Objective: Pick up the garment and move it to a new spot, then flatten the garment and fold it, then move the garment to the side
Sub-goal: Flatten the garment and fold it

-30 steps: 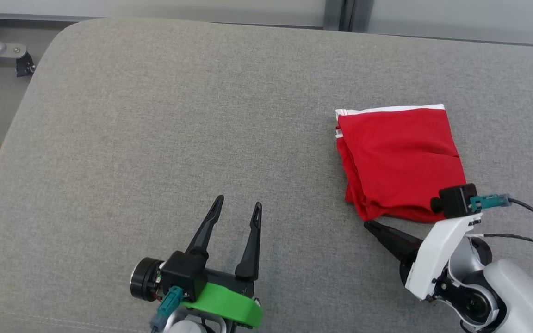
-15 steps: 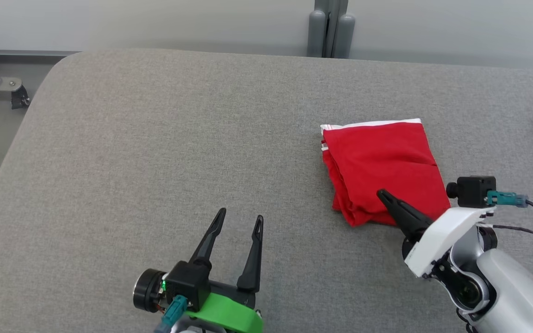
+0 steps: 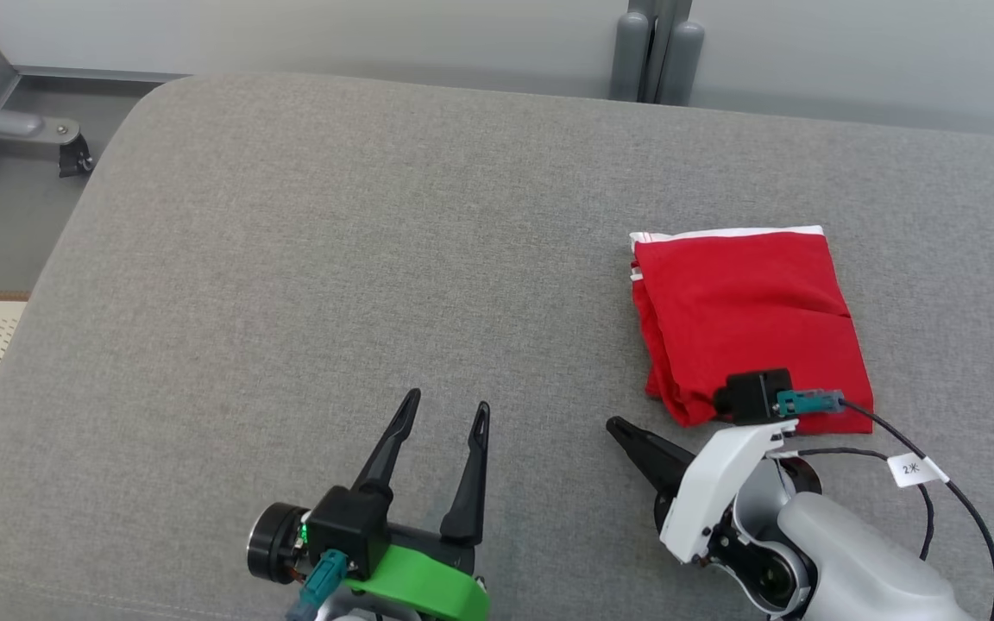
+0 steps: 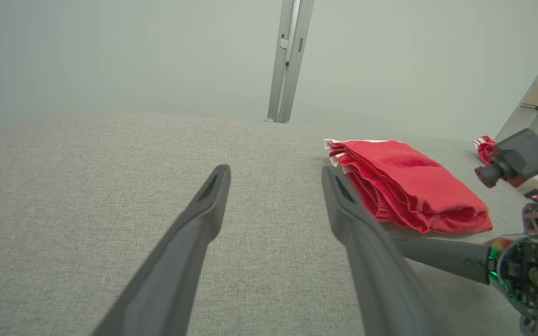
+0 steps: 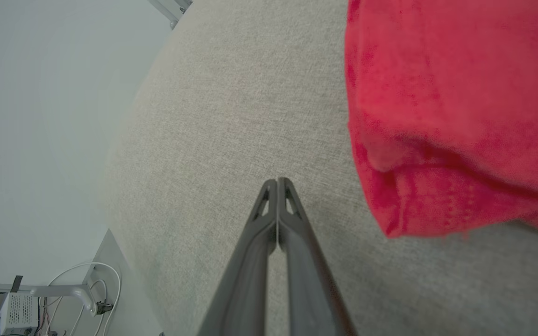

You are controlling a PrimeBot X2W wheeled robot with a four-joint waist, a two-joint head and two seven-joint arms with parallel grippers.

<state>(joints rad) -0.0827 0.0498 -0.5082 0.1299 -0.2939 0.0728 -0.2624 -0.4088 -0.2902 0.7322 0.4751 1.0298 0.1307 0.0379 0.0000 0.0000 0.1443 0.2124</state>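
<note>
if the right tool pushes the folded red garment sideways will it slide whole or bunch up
Likely bunches: the red garment is soft cloth in loose stacked layers, so upper folds would probably shift first. The woven grey cushion probably adds drag. It looks light and floppy; lifted by one edge it would likely unfold.

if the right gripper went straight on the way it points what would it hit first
Likely just the grey fabric cushion top: the shut right gripper points past the folded red garment, which lies beside its line. Its slant is unclear.
</note>
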